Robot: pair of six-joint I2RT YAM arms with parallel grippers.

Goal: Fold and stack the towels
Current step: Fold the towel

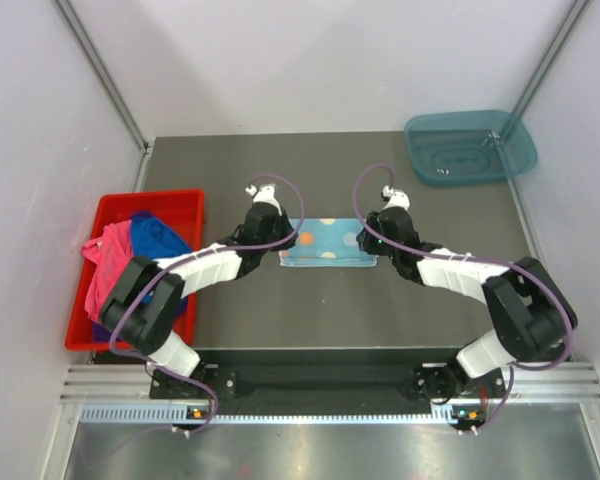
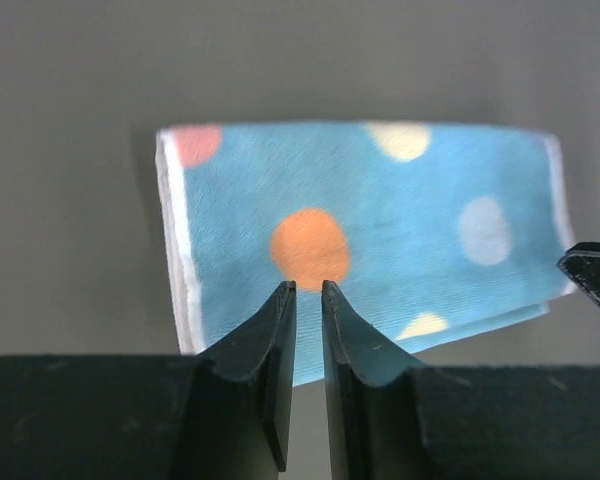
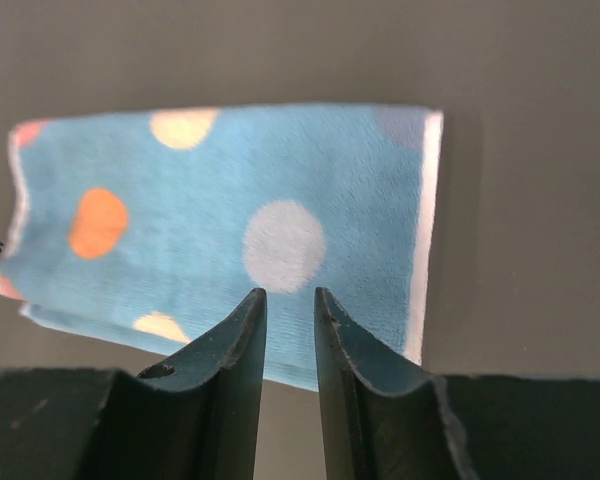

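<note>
One folded dotted towel [image 1: 326, 245], between left tool [image 2: 307, 288] and right tool [image 3: 288, 292], ungripped

Left hand [image 2: 307, 287] and right hand [image 3: 288, 292] hover, jaws narrowly parted.

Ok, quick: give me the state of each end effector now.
Left end effector: slightly open, holding nothing, over the dotted towel.
Right end effector: slightly open, holding nothing.
</note>
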